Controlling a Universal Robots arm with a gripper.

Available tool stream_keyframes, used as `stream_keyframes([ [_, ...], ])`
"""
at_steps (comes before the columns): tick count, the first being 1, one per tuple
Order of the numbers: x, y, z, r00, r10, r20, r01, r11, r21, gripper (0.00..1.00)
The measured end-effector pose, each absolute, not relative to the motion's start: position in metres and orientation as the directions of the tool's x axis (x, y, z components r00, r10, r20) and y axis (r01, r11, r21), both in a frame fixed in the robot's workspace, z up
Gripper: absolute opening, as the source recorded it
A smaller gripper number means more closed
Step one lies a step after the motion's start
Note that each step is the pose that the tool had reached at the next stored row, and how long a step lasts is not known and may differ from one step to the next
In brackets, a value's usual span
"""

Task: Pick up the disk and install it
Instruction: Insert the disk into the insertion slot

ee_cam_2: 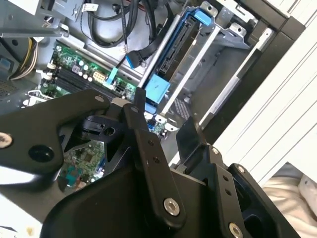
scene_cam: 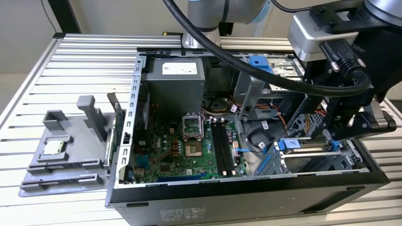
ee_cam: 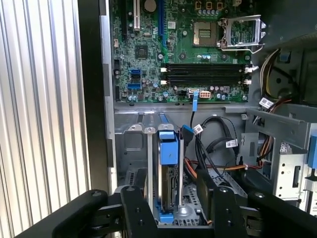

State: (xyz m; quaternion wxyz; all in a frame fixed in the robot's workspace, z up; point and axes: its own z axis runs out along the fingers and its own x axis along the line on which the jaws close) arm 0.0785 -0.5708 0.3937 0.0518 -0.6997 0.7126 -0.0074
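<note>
**Fingers** (ee_cam: 134, 208): two, black, set apart just above the drive cage (ee_cam: 130, 144) of the computer case (scene_cam: 251, 202). One finger stood above each flank of the disk. The first wrist view showed a gap on both flanks, so there was no clamp on it.

**Disk** (ee_cam: 167, 158): silver-grey drive in a bright blue carrier. It stood upright on its edge inside the case's drive cage, held by two grey metal rails, directly below the fingers. In the exterior view the disk (scene_cam: 290, 144) showed as a blue edge at the end of the case on the exterior view's right.

**Cables** (ee_cam: 213, 144): black and orange bundle inside the case, just beside the drive cage.

**Motherboard** (ee_cam: 163, 44): green, flat on the case floor, next to the drive cage. It carried an open processor socket (ee_cam: 240, 32) and black memory slots (ee_cam: 205, 73).

**Power supply** (scene_cam: 174, 80): grey box inside the case, at its far end in the exterior view.

**Blue bracket** (scene_cam: 257, 61): in the far corner of the case, well apart from the disk.

**Arm** (scene_cam: 377, 28): above the case on the exterior view's right, with a thick black hose (scene_cam: 251, 70) looping across the open case.

**Grey tray** (scene_cam: 63, 155): outside the case, just beside its wall on the exterior view's left. A small square silver chip (scene_cam: 53, 147) lay on it.

**Tabletop** (scene_cam: 75, 61): ribbed metal, under the case and the tray.
</note>
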Motion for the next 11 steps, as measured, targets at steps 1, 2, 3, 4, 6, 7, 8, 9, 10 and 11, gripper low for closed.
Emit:
stream_keyframes([
  [1,0.08,-0.571,0.394,-0.016,-0.998,-0.064,-0.996,0.021,-0.083,1.0],
  [2,0.083,-0.57,0.394,-0.016,-0.998,-0.064,-0.996,0.021,-0.082,1.0],
  [3,0.085,-0.57,0.393,-0.016,-0.998,-0.064,-0.996,0.021,-0.082,1.0],
  [4,0.087,-0.57,0.393,-0.016,-0.998,-0.064,-0.996,0.021,-0.081,1.0],
  [6,0.091,-0.569,0.392,-0.016,-0.998,-0.064,-0.996,0.021,-0.081,1.0],
  [7,0.095,-0.569,0.391,-0.016,-0.998,-0.064,-0.997,0.021,-0.08,1.0],
  [8,0.099,-0.567,0.39,-0.016,-0.998,-0.062,-0.997,0.021,-0.079,1.0],
  [9,0.101,-0.565,0.389,-0.016,-0.998,-0.059,-0.997,0.021,-0.079,1.0],
  [10,0.102,-0.562,0.388,-0.016,-0.998,-0.057,-0.997,0.02,-0.079,1.0],
  [11,0.103,-0.56,0.388,-0.016,-0.998,-0.057,-0.997,0.02,-0.078,1.0],
])
